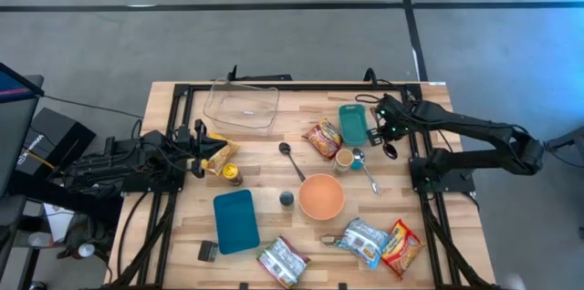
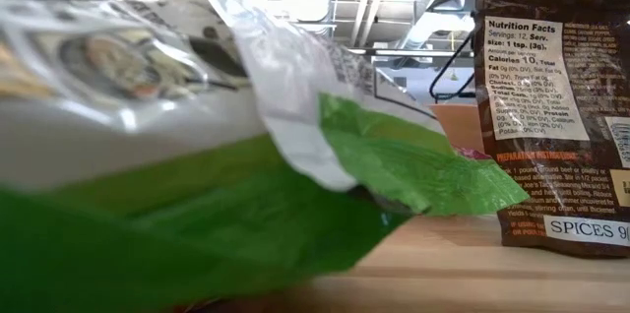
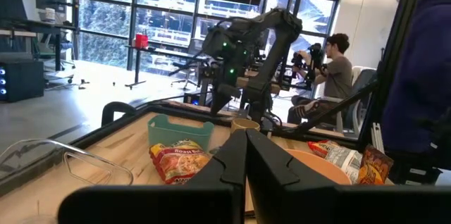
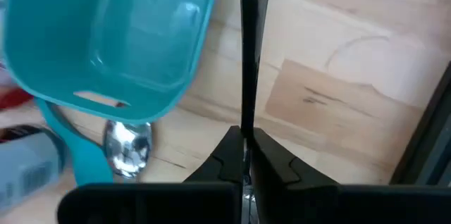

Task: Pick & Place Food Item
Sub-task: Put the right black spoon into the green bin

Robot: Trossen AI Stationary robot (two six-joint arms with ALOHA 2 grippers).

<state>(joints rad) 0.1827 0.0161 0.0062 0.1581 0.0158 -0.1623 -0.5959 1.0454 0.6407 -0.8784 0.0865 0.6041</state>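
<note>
Food packets lie on the wooden table: a red one (image 1: 324,138) beside the teal bin (image 1: 353,123), two more (image 1: 365,240) (image 1: 401,246) at the near right, one (image 1: 283,261) at the near edge, and a yellow one (image 1: 219,153) at the left. My right gripper (image 1: 388,135) hangs near the far right, just right of the teal bin (image 4: 120,34), shut on a thin dark spoon (image 1: 391,150). My left gripper (image 3: 246,146) waits shut at the table's left side with its tips by the yellow packet. Whether it touches the packet I cannot tell. My right gripper pinches the dark spoon's thin handle (image 4: 246,122) between its two shut fingers. They come from above and point steeply down. The handle runs crosswise to the fingers, out toward the table's far side, and the spoon's oval bowl (image 1: 391,150) is at its lower end. Whether the spoon is clear of the table does not show.
A clear container (image 1: 242,105) stands at the far middle. An orange bowl (image 1: 321,196), a small cup (image 1: 344,158), a metal spoon (image 1: 365,170), a black spoon (image 1: 292,160) and a teal lid (image 1: 235,221) fill the centre. A green-white packet (image 2: 197,156) and a brown spice packet (image 2: 556,116) block the low view.
</note>
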